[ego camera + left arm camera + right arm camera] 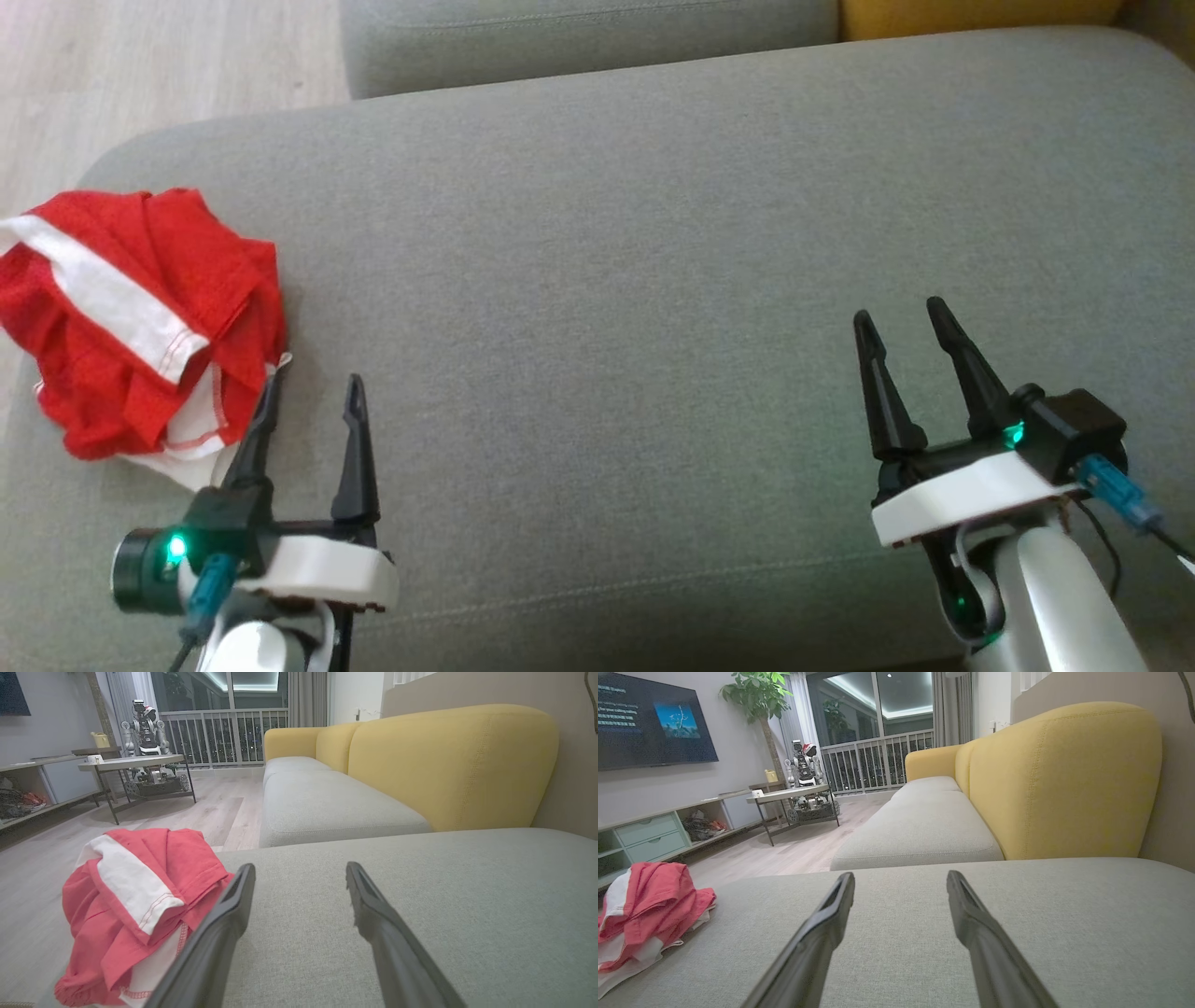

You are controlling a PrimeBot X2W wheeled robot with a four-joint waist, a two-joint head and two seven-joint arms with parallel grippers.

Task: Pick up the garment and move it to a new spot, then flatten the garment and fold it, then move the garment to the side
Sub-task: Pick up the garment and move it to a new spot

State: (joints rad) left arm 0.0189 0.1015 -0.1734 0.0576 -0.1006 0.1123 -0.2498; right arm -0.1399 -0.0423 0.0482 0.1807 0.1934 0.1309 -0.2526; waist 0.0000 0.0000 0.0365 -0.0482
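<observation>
The garment (140, 317) is a crumpled red piece with white bands, bunched at the left end of the grey sofa cushion (635, 308). It also appears at the lower left of the left wrist view as the garment (135, 905) and at the far left of the right wrist view as the garment (649, 910). My left gripper (313, 387) stands open just right of the heap, its left finger close to the cloth's edge, nothing between its fingers. My right gripper (901, 317) is open and empty over the right part of the cushion, far from the garment.
A second grey seat cushion (588, 37) lies beyond, with a yellow backrest (448, 760) along the right. Wood floor (140, 65) lies past the cushion's left end. A low table (794, 795) with another robot behind it and a TV cabinet (654, 830) stand across the room.
</observation>
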